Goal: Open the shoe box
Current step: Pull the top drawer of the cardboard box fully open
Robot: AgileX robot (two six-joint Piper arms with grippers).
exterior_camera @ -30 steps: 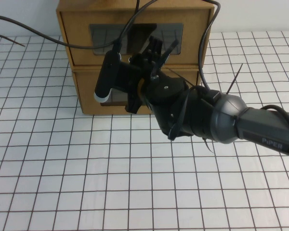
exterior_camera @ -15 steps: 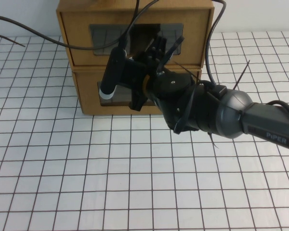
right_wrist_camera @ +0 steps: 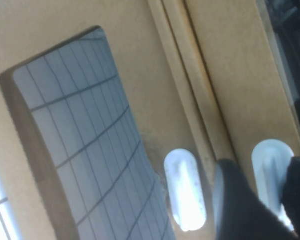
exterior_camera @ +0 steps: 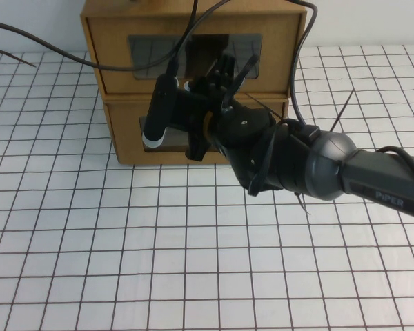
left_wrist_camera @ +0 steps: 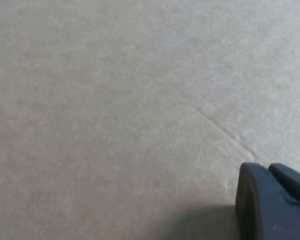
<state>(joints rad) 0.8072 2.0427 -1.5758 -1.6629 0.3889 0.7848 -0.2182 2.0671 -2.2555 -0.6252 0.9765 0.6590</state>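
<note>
Two tan boxes with dark front windows stand stacked at the upper centre of the high view, the upper shoe box (exterior_camera: 110,41) resting squarely on the lower shoe box (exterior_camera: 124,141), both at the far edge of the white gridded tabletop (exterior_camera: 124,262). The right arm (exterior_camera: 372,183) enters from the right edge of the frame and reaches up and to the left across the grid, so that the right tool (exterior_camera: 224,72) lies against the box fronts, about level with the seam between the two boxes. In the right wrist view its dark fingers (right_wrist_camera: 232,200) stand part-way apart and are closed on a white handle (right_wrist_camera: 270,165), one finger against each side; a second handle (right_wrist_camera: 185,190) sits free just across the seam, beside a window (right_wrist_camera: 75,130) that reflects the grid. Which box carries the gripped handle cannot be told. Black cables (exterior_camera: 55,58) trail in from the upper left. The left tool (left_wrist_camera: 275,200) shows only in its own wrist view, at the lower right corner, close against a plain tan surface (left_wrist_camera: 115,100); whether it is open or closed cannot be told
</note>
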